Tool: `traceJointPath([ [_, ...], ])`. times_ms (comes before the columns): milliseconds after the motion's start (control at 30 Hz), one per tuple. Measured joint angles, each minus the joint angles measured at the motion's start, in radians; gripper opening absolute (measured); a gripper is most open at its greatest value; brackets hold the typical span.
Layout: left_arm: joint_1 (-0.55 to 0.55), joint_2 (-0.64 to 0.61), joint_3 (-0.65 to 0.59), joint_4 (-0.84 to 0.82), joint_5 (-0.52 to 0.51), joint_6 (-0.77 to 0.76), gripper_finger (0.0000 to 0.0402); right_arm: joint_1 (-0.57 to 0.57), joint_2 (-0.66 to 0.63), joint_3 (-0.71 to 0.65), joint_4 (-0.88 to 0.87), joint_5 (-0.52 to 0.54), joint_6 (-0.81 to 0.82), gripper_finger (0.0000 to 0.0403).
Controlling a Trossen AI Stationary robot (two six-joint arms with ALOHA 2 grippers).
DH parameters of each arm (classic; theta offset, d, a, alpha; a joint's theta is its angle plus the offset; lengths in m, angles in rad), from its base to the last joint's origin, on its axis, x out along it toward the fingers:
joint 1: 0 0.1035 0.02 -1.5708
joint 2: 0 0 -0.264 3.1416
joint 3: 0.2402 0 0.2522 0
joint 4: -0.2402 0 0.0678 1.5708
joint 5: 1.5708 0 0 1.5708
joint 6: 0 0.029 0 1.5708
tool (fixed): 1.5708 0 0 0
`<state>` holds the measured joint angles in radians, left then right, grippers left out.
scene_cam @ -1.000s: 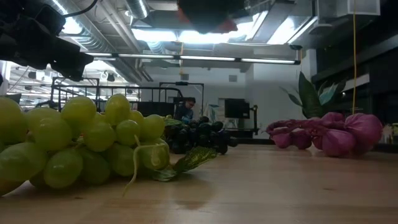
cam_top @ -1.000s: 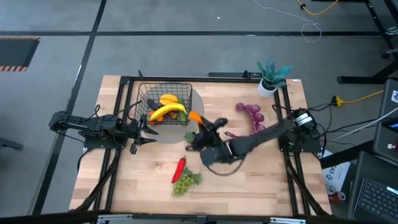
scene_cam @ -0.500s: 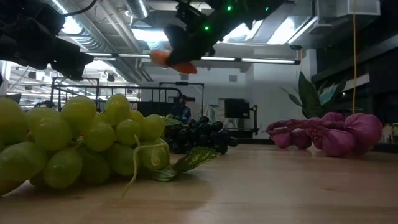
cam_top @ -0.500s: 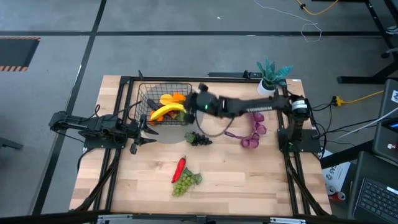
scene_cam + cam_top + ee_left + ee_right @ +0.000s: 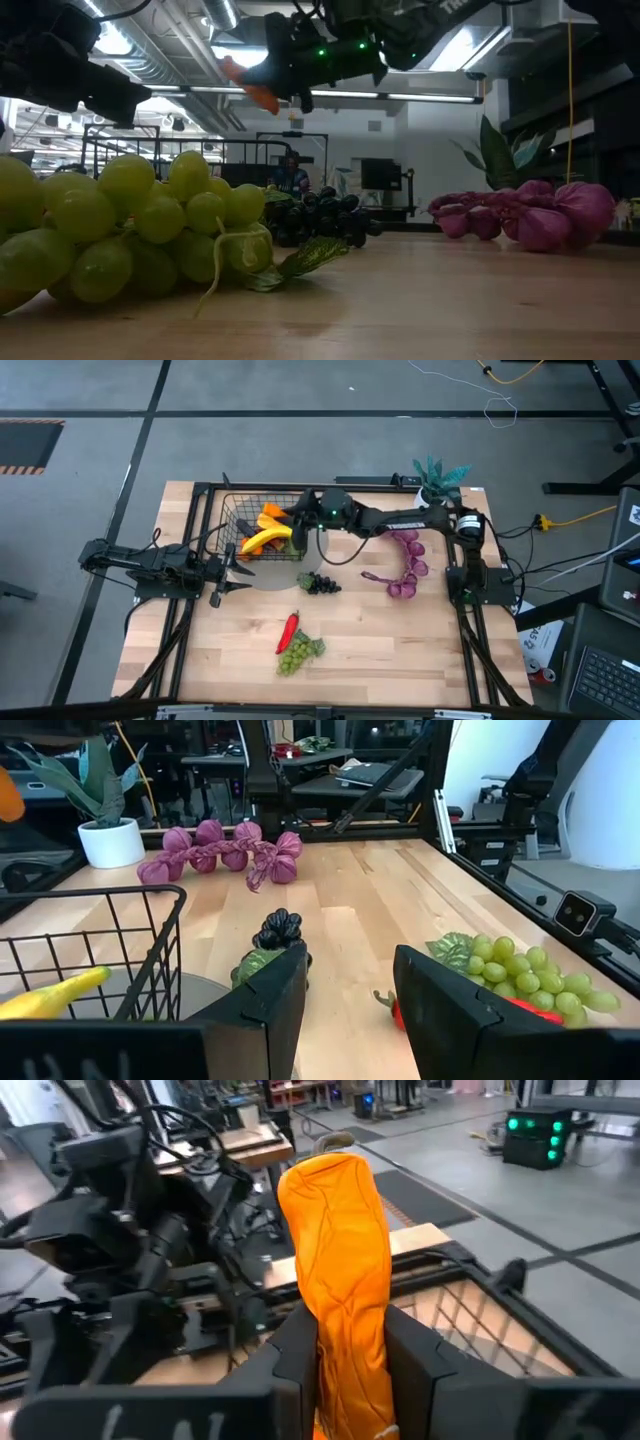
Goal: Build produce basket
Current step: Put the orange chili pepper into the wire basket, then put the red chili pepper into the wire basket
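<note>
Right claw [image 5: 296,518] is pinching an orange carrot [image 5: 340,1280] and hangs above the basket [image 5: 262,528], over its 3 o'clock side. The basket sits at the bench's [image 5: 420,650] 11 o'clock and holds a banana [image 5: 268,538]. Dark grapes [image 5: 320,583] lie just beside the basket at its 5 o'clock. Chili [image 5: 289,630] and green grapes [image 5: 298,653] lie toward the bench's 6 o'clock. Purple string [image 5: 408,560] lies at 3 o'clock. Left claw [image 5: 222,572] waits, fingers spread, at the basket's 8 o'clock.
</note>
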<state>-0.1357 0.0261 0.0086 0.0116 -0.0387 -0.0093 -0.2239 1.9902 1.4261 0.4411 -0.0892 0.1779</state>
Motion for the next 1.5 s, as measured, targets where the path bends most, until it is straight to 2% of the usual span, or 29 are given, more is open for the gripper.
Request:
traceJointPath([
  [200,0.0,0.0,0.0,0.0,0.002,-0.015,0.0147,0.021,0.007,0.0,0.018,-0.002,-0.077,0.0099],
  [433,0.0,0.0,0.0,0.0,0.003,-0.06,0.0147,0.038,0.007,0.0,0.035,-0.011,-0.083,0.0136],
  [733,0.0,0.0,0.0,0.0,0.003,-0.067,0.0147,0.038,0.007,0.0,0.042,-0.011,-0.066,0.024],
  [867,0.0,0.0,0.0,0.0,0.003,-0.067,0.0147,0.039,0.007,0.0,0.048,-0.03,0.036,0.0272],
  [1033,0.0,0.0,0.0,0.0,0.003,-0.067,0.0147,0.037,-0.028,0.0,0.051,-0.136,0.141,0.028],
  [1333,0.0,0.0,0.0,0.0,0.003,-0.06,0.0147,0.036,-0.117,0.0,0.039,-0.477,0.252,0.027],
  [1500,0.0,0.0,0.0,0.0,0.003,-0.059,0.0147,0.039,-0.149,0.0,-0.099,-0.561,0.264,0.0262],
])
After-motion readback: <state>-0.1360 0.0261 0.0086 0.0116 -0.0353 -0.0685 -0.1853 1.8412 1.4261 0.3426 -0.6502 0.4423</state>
